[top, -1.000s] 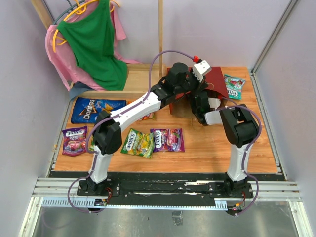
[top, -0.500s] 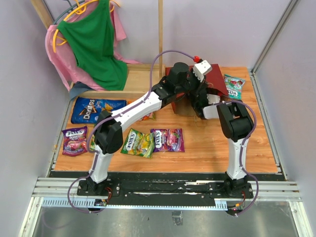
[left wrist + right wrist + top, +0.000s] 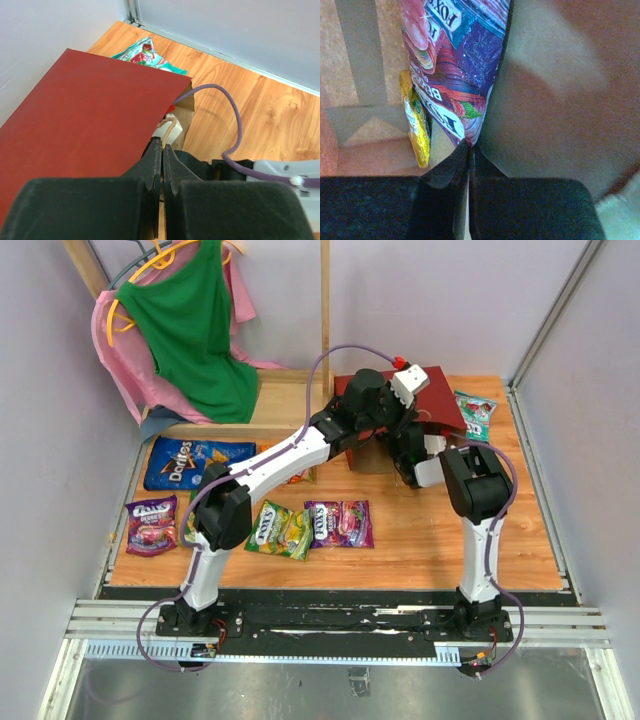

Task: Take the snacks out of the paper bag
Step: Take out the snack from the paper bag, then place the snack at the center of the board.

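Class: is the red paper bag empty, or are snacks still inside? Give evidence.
Not empty. The right wrist view, inside the paper bag, shows a purple packet and a small yellow packet against brown walls.

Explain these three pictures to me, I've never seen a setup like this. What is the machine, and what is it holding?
The machine is two robot arms bolted at the near edge of a wooden table, each ending in a two-finger gripper. The wide picture comes from a fixed camera above and behind them. The other two come from a small camera on each wrist. On the table lie a Doritos bag, some candy packets and a red paper bag. The left gripper is shut on the bag's cord handle. The right gripper, inside the bag, pinches a purple packet, with a yellow packet beside it.
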